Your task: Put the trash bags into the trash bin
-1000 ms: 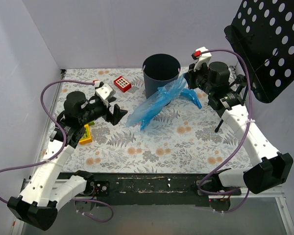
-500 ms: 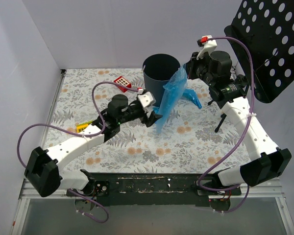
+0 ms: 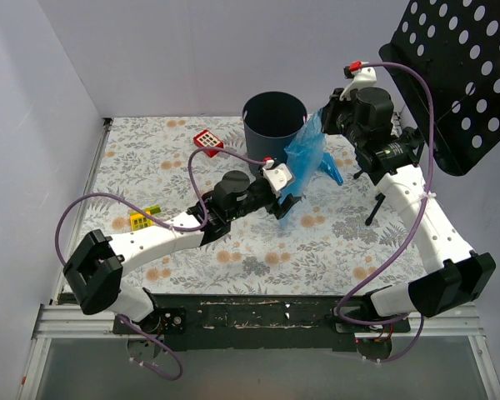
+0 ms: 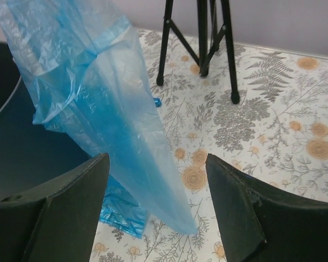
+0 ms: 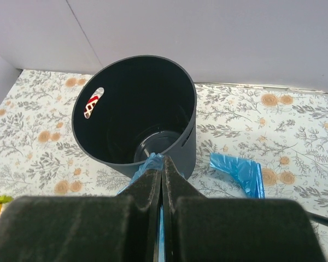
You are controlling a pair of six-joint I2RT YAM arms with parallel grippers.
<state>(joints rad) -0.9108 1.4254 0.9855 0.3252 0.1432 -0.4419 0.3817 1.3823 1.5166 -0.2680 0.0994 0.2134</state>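
Observation:
A blue trash bag [image 3: 300, 158] hangs from my right gripper [image 3: 321, 117], which is shut on its top corner beside the dark trash bin [image 3: 273, 125]. In the right wrist view the bag's pinched tip [image 5: 157, 162] shows at the shut fingers, just in front of the open bin [image 5: 136, 109]. My left gripper [image 3: 287, 204] is open, its jaws either side of the bag's hanging lower tip [image 4: 147, 180] without touching it. A second folded blue bag [image 3: 327, 167] lies on the table right of the bin; it also shows in the right wrist view [image 5: 240, 172].
A red-and-white keypad tile [image 3: 207, 142] lies left of the bin. A yellow block [image 3: 142, 221] sits at the left. A black perforated music stand [image 3: 458, 75] rises at the back right; its tripod legs [image 4: 202, 49] stand on the table.
My right gripper has lifted the blue bag higher, off the table. My left arm has swung right across the table, and its open jaws now flank the bag's lower tip.

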